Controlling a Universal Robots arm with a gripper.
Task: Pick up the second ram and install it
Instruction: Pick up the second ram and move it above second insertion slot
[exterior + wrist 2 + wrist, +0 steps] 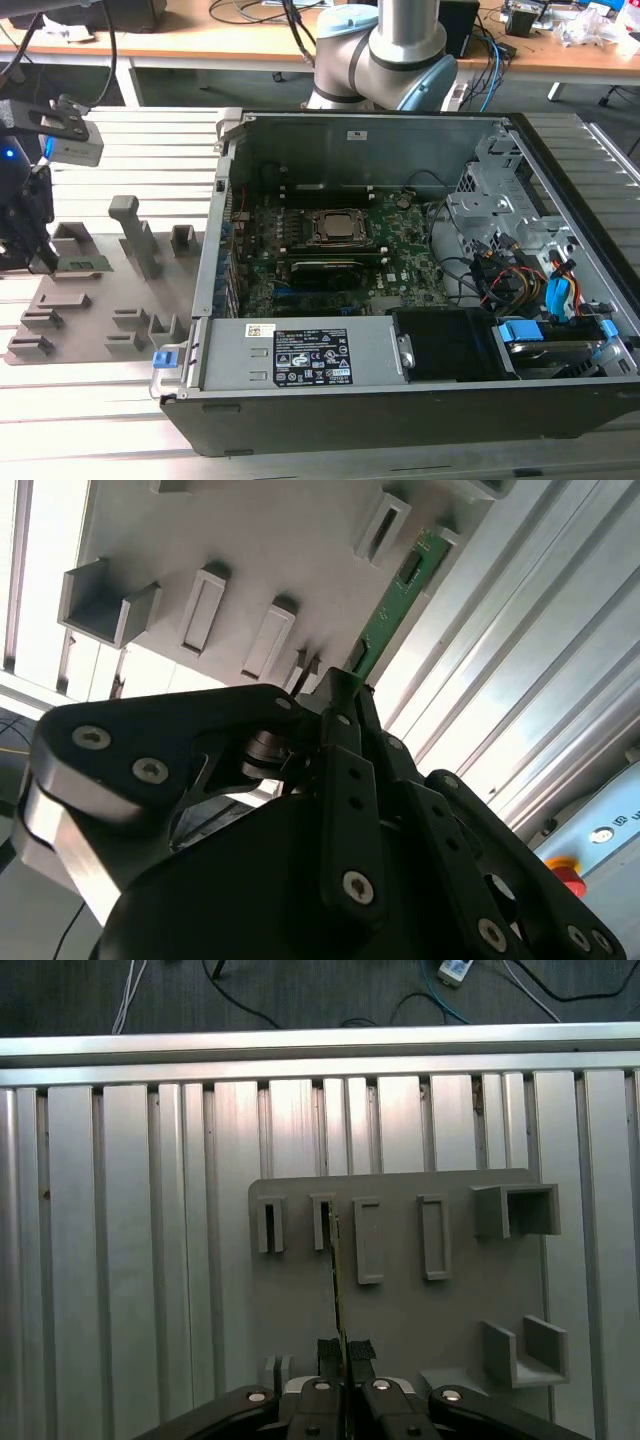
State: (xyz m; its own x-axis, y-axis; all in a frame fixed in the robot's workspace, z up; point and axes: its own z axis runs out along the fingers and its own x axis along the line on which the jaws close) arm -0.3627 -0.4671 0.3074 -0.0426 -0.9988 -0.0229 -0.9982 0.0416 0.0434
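Jaws closed flat on the near end of the second ram [396, 598], held on edge over the grey fixture plate [400, 1320] on the slatted counter [150, 1260].

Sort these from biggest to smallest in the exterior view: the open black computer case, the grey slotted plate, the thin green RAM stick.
1. open black computer case
2. grey slotted plate
3. thin green RAM stick

plate [400, 1330]: matt grey plastic | table [130, 1260]: ribbed metal | claw [343, 1350]: matt black | second ram [395, 601]: green board
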